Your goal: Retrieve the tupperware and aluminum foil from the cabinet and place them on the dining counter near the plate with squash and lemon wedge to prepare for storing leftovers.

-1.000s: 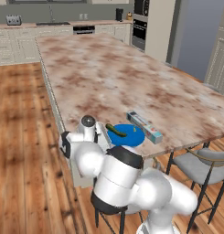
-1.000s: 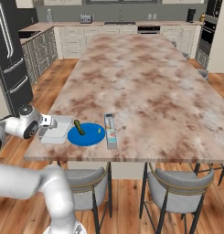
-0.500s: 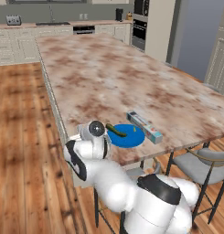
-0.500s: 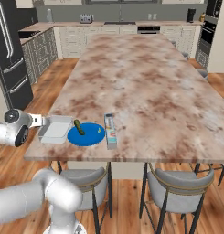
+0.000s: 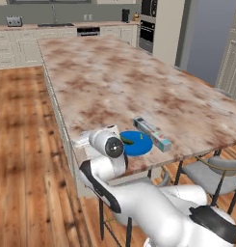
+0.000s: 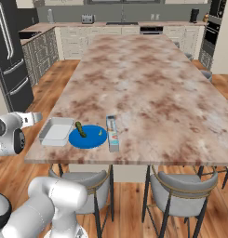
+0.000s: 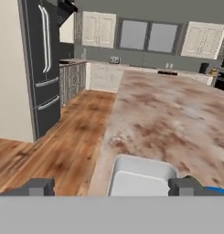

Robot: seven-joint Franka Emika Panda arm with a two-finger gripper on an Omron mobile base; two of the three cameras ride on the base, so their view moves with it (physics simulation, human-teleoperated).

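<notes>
The shallow translucent grey plastic tupperware (image 6: 56,131) sits just left of the round blue plate (image 6: 87,137); the two-finger gripper (image 7: 111,186), jaws wide and empty, is off its outer side

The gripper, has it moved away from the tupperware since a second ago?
Yes. In the right base view the gripper, earlier right at the tupperware, has pulled back off the counter edge towards the fridge side, jaws open and empty.

arm swung back | hand (image 7: 106,186) off tupperware (image 6: 56,132), now open
</notes>
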